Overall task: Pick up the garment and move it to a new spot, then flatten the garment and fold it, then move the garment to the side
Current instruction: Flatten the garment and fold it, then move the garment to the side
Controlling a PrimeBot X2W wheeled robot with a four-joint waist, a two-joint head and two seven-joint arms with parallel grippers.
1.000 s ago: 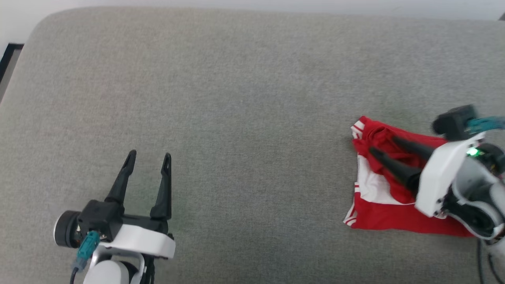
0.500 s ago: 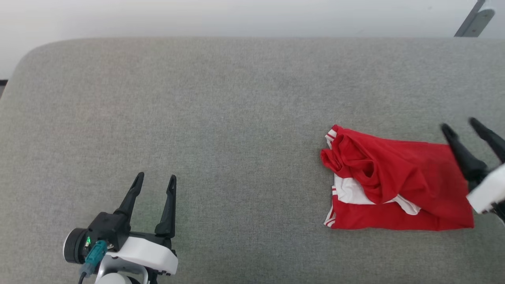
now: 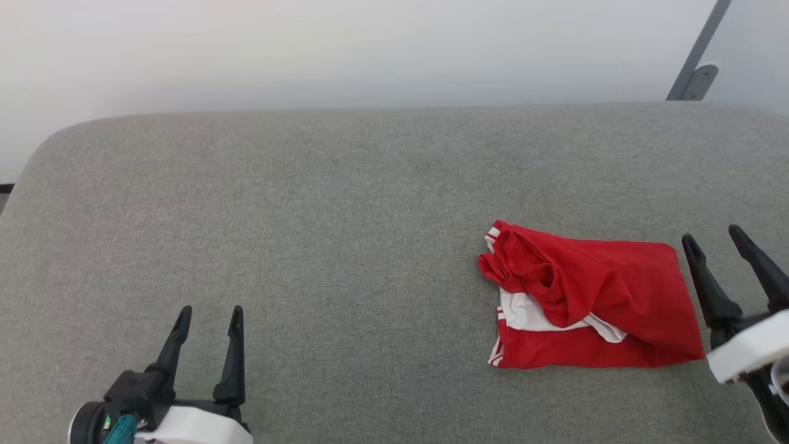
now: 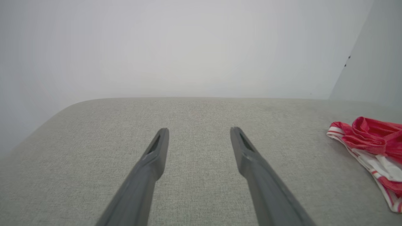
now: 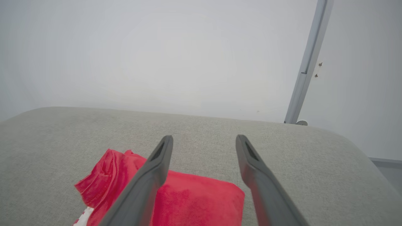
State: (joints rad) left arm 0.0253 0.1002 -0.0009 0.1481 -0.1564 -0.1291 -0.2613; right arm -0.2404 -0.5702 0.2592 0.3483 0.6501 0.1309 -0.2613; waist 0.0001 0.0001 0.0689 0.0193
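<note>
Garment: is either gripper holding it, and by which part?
Nothing is held. The garment lies folded on the grey cushion. The right gripper is beside its right edge, jaws open and empty. The left gripper is well away, jaws open.

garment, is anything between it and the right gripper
Nothing visible is. The right gripper is open just off the right edge of the garment, which lies folded on the grey cushion. No other object lies between them.
</note>
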